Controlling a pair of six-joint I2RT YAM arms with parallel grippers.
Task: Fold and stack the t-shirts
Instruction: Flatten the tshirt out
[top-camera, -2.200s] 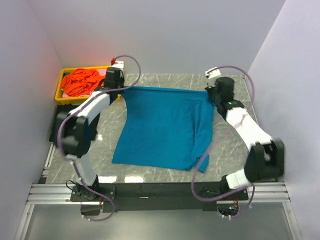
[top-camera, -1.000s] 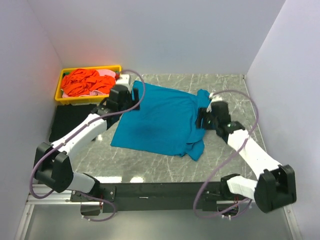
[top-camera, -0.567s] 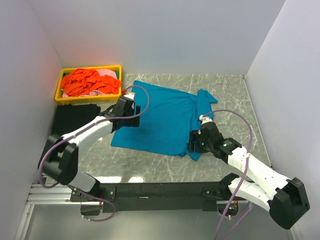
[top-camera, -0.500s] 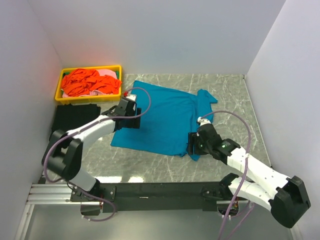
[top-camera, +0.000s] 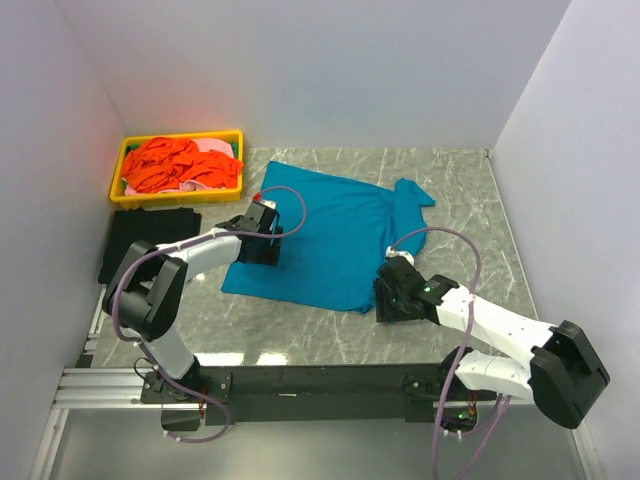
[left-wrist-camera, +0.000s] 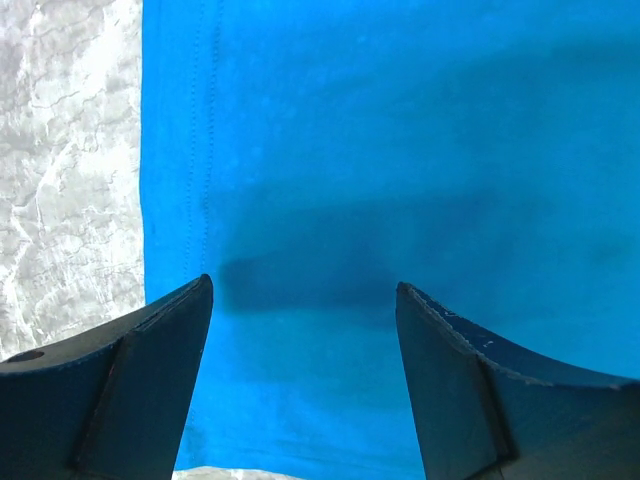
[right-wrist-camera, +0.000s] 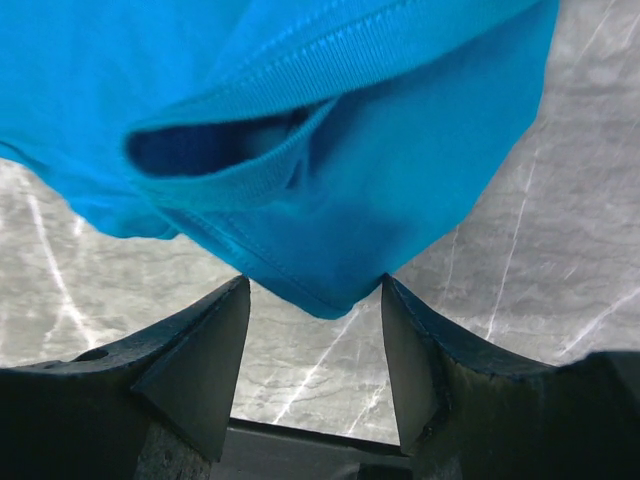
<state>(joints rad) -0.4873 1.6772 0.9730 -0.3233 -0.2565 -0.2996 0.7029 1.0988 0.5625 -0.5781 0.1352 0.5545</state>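
Marble table (top-camera: 470, 200) bears teal t-shirt (top-camera: 330, 240); yellow tray (top-camera: 180, 135) far-left; left pincer (left-wrist-camera: 305, 285) and right pincer (right-wrist-camera: 315, 280) gape wide.

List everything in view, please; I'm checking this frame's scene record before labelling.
teal-blue t-shirt: 1, teal-blue, spread over the table's middle, bunched along its right side
orange-red shirts: crumpled heap, count unclear, orange-red, in the tray
pink shirt: 1 visible, pink, among the heap at the tray's far side
black shirt: 1, black, lying flat at the table's left edge, nearer than the tray
tray: 1, yellow, far left corner
table: 1, grey marble
left arm, right arm: 2, white and black, bases at the near edge
left gripper: 1, black, open, over the t-shirt's left edge
right gripper: 1, black, open, at the t-shirt's near right corner
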